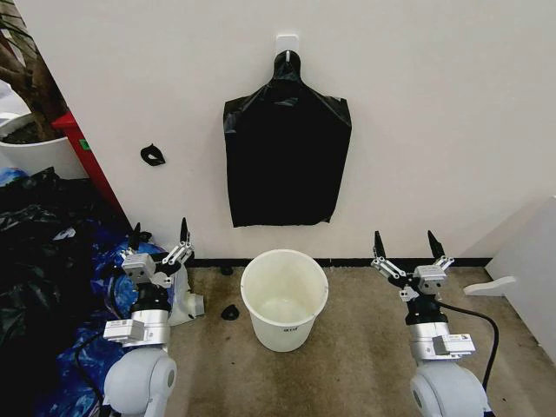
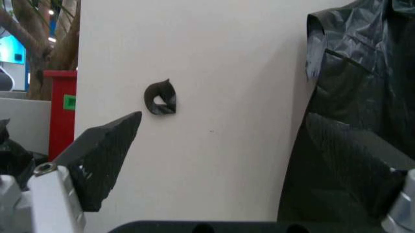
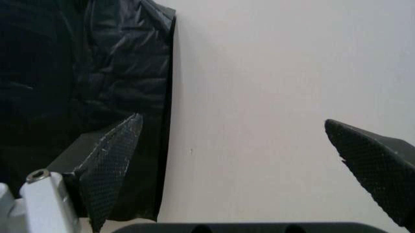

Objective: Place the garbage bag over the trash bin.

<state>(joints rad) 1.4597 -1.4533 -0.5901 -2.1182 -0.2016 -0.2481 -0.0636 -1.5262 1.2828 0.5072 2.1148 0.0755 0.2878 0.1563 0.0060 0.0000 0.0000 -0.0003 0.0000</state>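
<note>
The white trash bin (image 1: 259,320) stands open on the carpet by the wall, between my two arms. The garbage bag is in view: a flat black bag bundle (image 1: 287,161) with a knotted neck hangs from a white wall hook (image 1: 287,41) above the bin; its edge appears as the bundle (image 2: 363,97) in the left wrist view and the bundle (image 3: 84,73) in the right wrist view. My left gripper (image 1: 160,229) is left of the bin, open and holding nothing, pointing at the wall. My right gripper (image 1: 405,238) is right of the bin, likewise open.
A heap of black and blue plastic (image 1: 52,252) lies on the floor at the left. Behind it are a white plant pot (image 1: 39,156) and a red box (image 1: 82,148). A black scrap (image 1: 153,155) sticks to the wall; another (image 1: 230,313) lies by the bin. White furniture (image 1: 526,261) stands at the right.
</note>
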